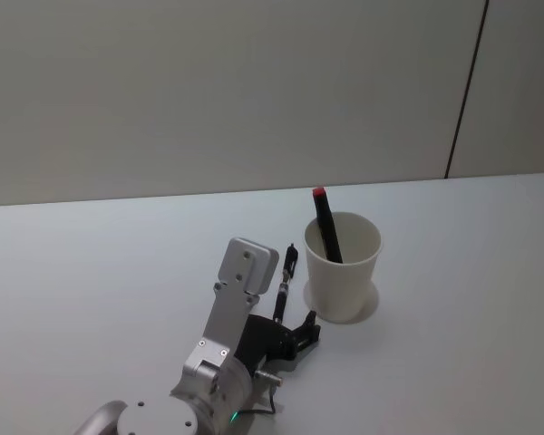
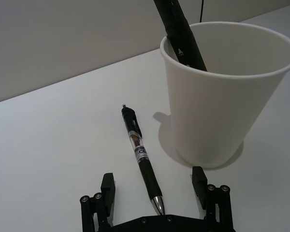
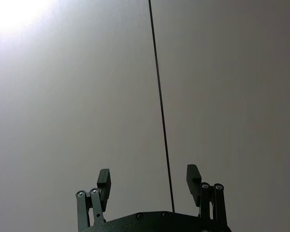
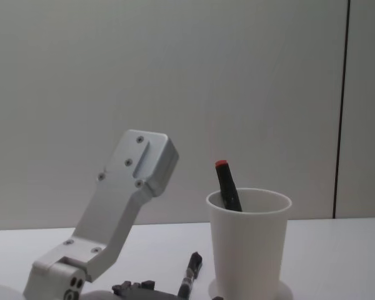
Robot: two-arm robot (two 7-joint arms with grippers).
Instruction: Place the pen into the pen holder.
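One pen holder [image 1: 343, 272], one bench [image 1: 118, 272] and two writing tools, a single red-tipped marker [image 1: 326, 227] and a single black pen [image 1: 284, 281], are counted alongside two pincers, the left pincer [image 2: 153, 176] and the right pincer [image 3: 149, 175].

Pen [image 2: 141, 155], lying on the worktop [image 2: 58, 145]: a pale label band on the clear middle section of the barrel carries a few dark printed characters, too small to read. Black marker [image 2: 182, 36], standing in the pen holder [image 2: 217, 111]: one small white triangular mark on its body, close to the rim. No word, brand or number is legible.
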